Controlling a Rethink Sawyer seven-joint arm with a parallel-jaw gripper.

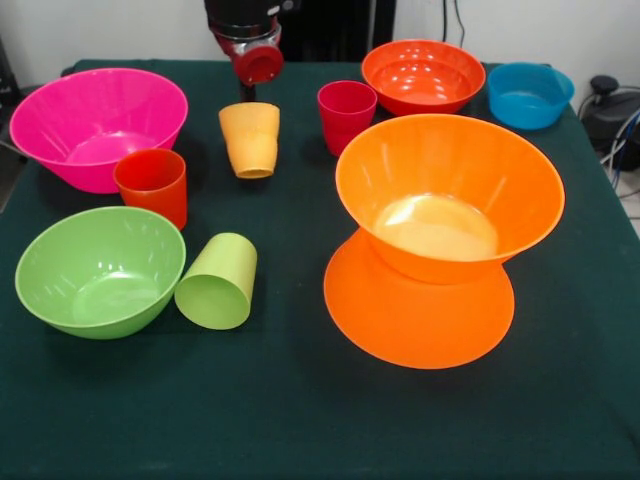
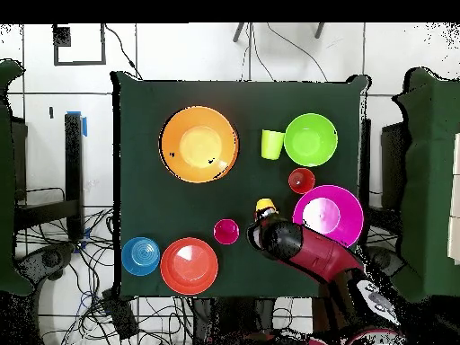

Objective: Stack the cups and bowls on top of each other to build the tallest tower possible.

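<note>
End effector above yellow-orange cup (seemingly tipped over)

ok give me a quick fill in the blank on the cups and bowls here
1. The lime green cup lies on its ____.
2. The upper orange bowl sits on a second orange bowl turned ____ down.
3. The arm hangs over the ____ cup.
4. The small blue bowl holds ____.

Missing: side; upside; yellow-orange; nothing
</note>
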